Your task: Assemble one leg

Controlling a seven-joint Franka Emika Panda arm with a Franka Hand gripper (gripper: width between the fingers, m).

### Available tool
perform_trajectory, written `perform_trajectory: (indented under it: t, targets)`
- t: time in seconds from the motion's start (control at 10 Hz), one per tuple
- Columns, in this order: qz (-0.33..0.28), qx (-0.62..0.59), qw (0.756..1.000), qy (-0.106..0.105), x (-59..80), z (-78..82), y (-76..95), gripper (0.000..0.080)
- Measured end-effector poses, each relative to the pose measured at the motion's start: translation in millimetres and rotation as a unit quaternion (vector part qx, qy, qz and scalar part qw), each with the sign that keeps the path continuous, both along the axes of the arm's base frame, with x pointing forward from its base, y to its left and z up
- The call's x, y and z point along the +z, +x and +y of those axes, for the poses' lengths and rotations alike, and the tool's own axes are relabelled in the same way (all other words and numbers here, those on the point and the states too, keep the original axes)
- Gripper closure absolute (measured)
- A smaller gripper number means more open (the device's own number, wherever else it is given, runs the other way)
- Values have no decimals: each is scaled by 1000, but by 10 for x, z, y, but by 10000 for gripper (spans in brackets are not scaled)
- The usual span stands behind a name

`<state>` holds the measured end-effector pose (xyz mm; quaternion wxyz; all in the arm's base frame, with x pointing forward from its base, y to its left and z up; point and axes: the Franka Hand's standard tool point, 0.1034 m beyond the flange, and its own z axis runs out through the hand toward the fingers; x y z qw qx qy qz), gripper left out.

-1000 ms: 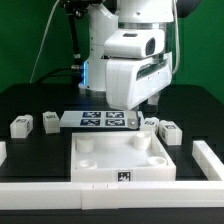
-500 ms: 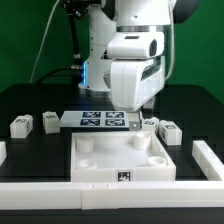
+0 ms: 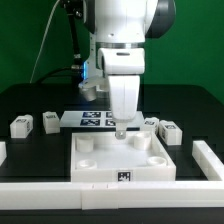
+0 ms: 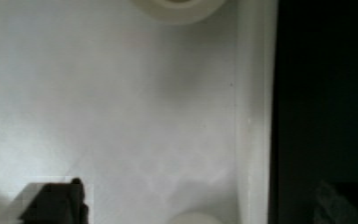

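Arm [image 3: 118,40]: white, standing behind the tray, with the wrist turned straight down and the hand hanging vertical over the tray's rear edge.

Gripper [image 3: 120,132]: the fingertips point down, close above the tray's rear rim, near the middle of that rim. In the exterior view the fingers look close together and no part shows between them. The wrist view shows two dark fingers [image 4: 51,201], one over the tray's pale floor and one over the dark table. The jaws stand wide apart.

Tray [image 3: 90,172]: a large white square part with round corner sockets, lying flat on the black table [image 3: 30,100]. Its front wall carries a small marker tag. In the wrist view two round sockets are partly in frame, and the tray's edge meets the dark table surface.

White bar [image 3: 60,195]: long, lying across in front of the tray. A shorter bar [image 3: 210,158] lies to the exterior view's right of the tray.

Marker board [image 3: 95,120]: flat on the table just behind the tray, with its right part partly hidden by the hand.

Legs: four small white blocks on the table, none touching the tray.
- Outer left leg [image 3: 21,126] and inner left leg [image 3: 50,121]: behind the tray's rear corner on the exterior view's left
- Inner right leg [image 3: 150,122]: behind the tray's rear rim, near the gripper
- Outer right leg [image 3: 168,130]: just beside the inner right leg, off the tray's rear corner
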<state>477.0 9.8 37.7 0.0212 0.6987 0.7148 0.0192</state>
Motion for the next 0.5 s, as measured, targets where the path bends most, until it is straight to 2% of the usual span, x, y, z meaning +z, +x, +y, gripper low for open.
perform_trajectory:
  t: [0.3, 0.5]
  targets:
    - [1, 0, 1000, 0, -16, -2, -8, 150]
    - [4, 27, 1000, 4, -202, 36, -116, 150]
